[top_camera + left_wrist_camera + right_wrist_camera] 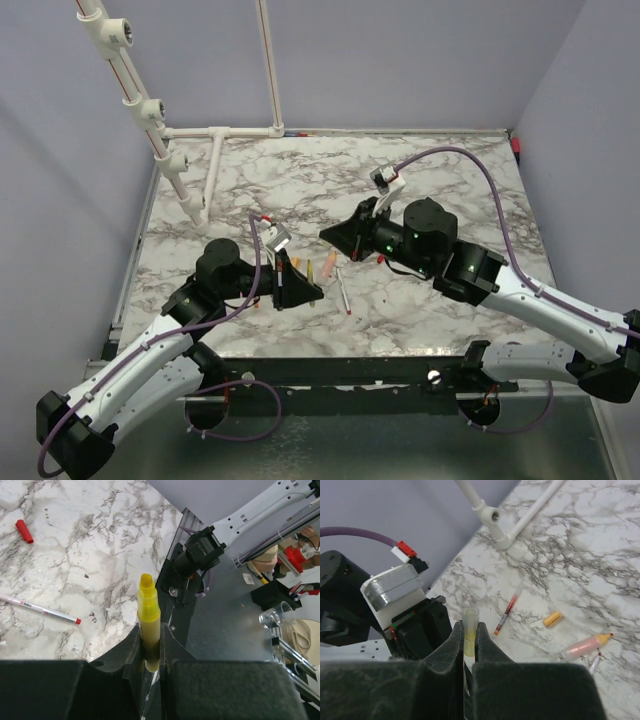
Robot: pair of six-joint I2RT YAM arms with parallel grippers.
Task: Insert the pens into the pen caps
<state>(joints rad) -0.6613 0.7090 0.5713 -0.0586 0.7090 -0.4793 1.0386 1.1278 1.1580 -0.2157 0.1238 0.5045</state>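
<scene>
My left gripper is shut on a yellow pen, whose bare tip sticks out past the fingers. My right gripper is shut on a pale yellow pen cap with its open end facing outward. In the top view the left gripper and right gripper hover close together over the table's middle. A grey pen with a red tip and a red cap lie on the marble. A red pen, a yellow-orange cap and a salmon-pink pen lie ahead of the right gripper.
The marble table has a white pipe frame at its back left. Lavender-grey walls close it in at the back and on both sides. The left wrist camera block sits just left of the right fingers. A metal ledge runs along the near edge.
</scene>
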